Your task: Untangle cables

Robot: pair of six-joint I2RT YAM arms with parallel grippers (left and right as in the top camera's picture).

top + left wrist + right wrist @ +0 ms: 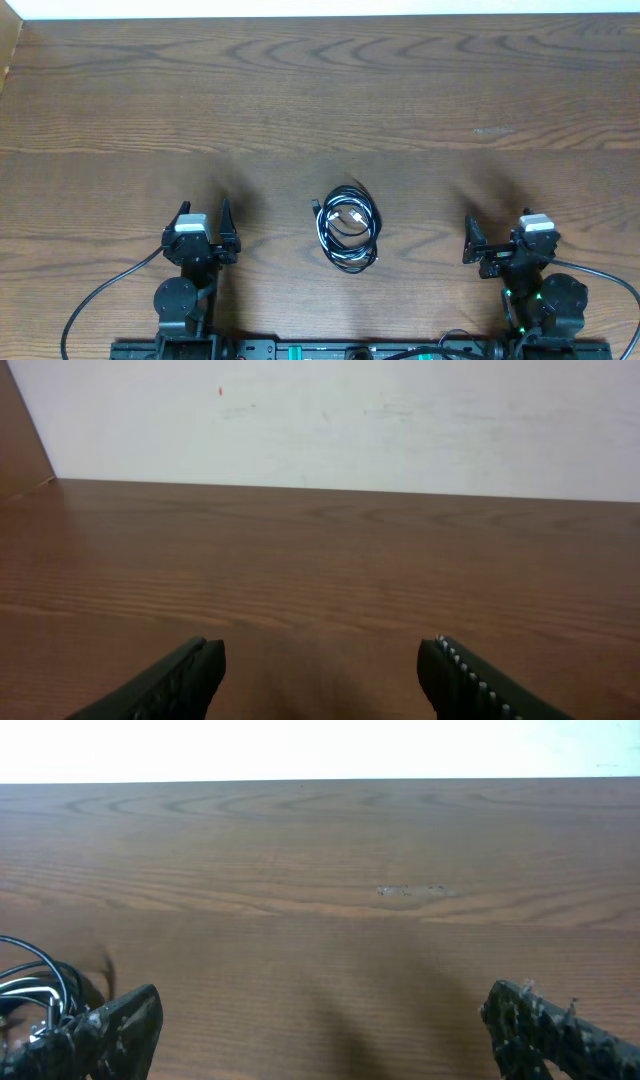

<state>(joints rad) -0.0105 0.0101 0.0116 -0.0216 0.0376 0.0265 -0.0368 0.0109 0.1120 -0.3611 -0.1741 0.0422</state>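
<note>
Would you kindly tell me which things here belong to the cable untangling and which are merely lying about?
Job: cables; left gripper; right gripper.
Merely there: table; pale scuff.

In the right wrist view the cables [30, 982] are cut off by the edge at 8 o'clock and partly hidden behind the right gripper [320, 1020]; overhead, how they are looped together cannot be told
</note>
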